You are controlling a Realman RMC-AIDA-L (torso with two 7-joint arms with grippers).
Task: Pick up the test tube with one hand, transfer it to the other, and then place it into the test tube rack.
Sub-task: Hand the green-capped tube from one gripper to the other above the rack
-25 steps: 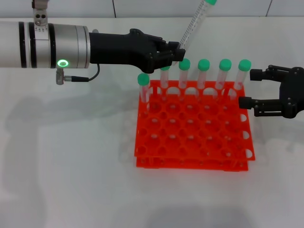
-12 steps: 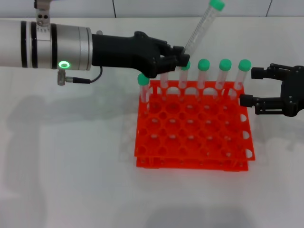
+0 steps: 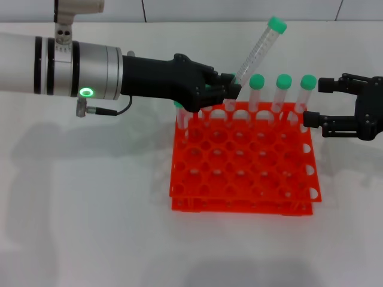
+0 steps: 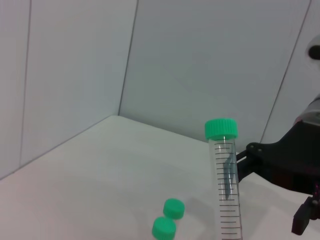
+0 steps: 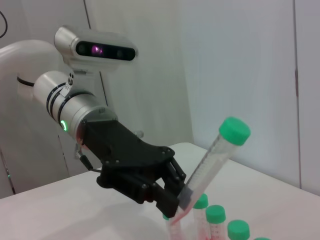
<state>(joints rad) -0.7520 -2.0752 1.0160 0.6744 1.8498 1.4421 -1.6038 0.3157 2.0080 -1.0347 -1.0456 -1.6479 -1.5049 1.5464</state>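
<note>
My left gripper [image 3: 231,85] is shut on the lower end of the test tube [image 3: 256,52], a clear tube with a green cap. It holds the tube above the back row of the orange-red rack [image 3: 242,207], with the cap tilted up and to the right. The tube also shows in the left wrist view [image 4: 226,186] and the right wrist view [image 5: 212,159]. My right gripper [image 3: 316,103] is open and empty, level with the rack's back right corner, to the right of the tube. Several other green-capped tubes [image 3: 283,89] stand in the rack's back row.
The rack stands on a white table [image 3: 90,227]. One more tube stands at the rack's back left corner, its cap partly hidden behind my left gripper. A pale wall lies beyond the table's far edge.
My left gripper has moved right and a little lower with the tube, towards my right gripper. The right gripper has risen slightly and stays open.
</note>
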